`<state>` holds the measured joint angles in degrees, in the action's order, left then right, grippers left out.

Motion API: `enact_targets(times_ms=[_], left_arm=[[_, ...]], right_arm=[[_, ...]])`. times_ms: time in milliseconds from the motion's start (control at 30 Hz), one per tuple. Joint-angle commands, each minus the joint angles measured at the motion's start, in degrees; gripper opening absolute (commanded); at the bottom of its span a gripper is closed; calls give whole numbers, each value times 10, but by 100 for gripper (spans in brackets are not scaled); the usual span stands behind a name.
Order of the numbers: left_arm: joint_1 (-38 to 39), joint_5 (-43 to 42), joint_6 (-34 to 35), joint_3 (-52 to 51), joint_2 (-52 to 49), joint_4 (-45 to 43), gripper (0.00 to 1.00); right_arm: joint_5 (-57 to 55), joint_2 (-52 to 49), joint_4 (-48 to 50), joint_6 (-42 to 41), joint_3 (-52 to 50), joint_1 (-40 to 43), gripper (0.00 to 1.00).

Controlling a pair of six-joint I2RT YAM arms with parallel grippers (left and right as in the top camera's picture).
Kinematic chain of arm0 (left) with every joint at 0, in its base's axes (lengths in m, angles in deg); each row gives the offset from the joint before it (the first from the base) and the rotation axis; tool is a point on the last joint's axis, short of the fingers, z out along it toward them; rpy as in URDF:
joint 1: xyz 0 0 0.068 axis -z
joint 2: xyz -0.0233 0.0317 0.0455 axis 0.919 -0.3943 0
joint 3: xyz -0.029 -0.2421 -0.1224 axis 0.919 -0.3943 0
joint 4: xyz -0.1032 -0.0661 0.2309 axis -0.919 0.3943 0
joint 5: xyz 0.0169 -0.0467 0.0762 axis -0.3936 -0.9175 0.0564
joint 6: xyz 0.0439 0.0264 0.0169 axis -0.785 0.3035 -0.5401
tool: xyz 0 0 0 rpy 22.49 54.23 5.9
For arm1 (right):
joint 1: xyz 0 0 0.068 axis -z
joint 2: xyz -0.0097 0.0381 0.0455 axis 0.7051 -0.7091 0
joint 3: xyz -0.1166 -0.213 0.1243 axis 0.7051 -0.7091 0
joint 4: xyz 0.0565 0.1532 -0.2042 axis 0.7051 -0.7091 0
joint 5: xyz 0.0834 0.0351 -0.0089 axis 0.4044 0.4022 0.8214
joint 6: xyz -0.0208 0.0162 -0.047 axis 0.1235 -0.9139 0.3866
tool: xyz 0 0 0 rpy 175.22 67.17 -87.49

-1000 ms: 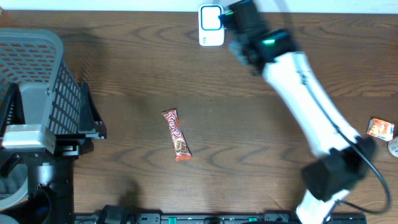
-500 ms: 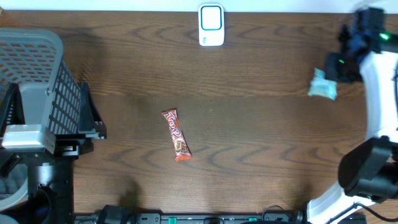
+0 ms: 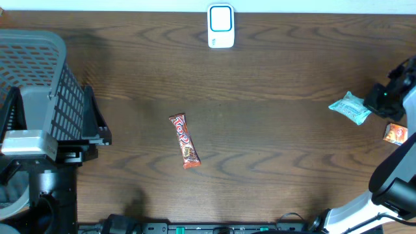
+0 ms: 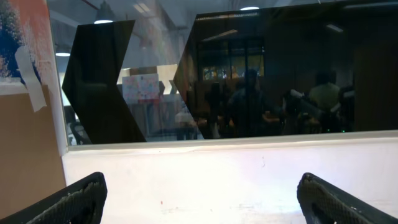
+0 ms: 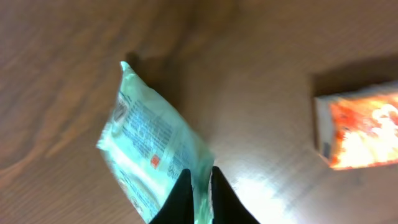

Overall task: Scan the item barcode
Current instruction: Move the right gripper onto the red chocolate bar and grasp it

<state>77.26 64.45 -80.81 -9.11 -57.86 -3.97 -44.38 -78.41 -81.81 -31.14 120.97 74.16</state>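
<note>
A light teal packet (image 3: 350,107) with printed text hangs low over the table's right side, next to an orange packet (image 3: 396,134). My right gripper (image 3: 372,105) is shut on it. In the right wrist view the black fingertips (image 5: 185,182) of that gripper (image 5: 199,172) pinch the near edge of the teal packet (image 5: 149,140). The white scanner (image 3: 221,26) with a blue screen stands at the back centre. My left gripper (image 4: 202,180) is open and empty, facing a white wall and a dark window.
A red candy bar (image 3: 184,140) lies mid-table. A grey mesh basket (image 3: 39,78) fills the left side beside the left arm's base. The orange packet (image 5: 360,132) lies just right of the held packet, near the table's right edge.
My right arm has swung from the scanner at the back centre out to the right and toward the front, carrying the teal packet. The left arm has not moved.
</note>
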Motion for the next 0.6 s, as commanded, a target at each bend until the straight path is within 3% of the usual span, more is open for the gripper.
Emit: enact_targets(times_ms=[0,133,300,333,367,400,500,567], left_arm=[[-3,-2,10,-1,4,-1,98],[-3,-2,10,-1,4,-1,98],[-3,-2,10,-1,4,-1,98],[-3,-2,10,-1,4,-1,98],[-3,-2,10,-1,4,-1,98],[-3,-2,10,-1,4,-1,98],[-3,-2,10,-1,4,-1,98],[-3,-2,10,-1,4,-1,98]], right_arm=[[-42,0,-24,-32,14,34,10],[-79,16,-77,-74,54,61,32],[49,60,-122,-75,101,53,40],[94,72,-125,-70,101,40,52],[131,81,-129,-60,101,26,89],[170,88,-136,-49,101,5,99],[232,91,-158,-32,101,-71,99],[252,87,-169,-33,80,-183,99]])
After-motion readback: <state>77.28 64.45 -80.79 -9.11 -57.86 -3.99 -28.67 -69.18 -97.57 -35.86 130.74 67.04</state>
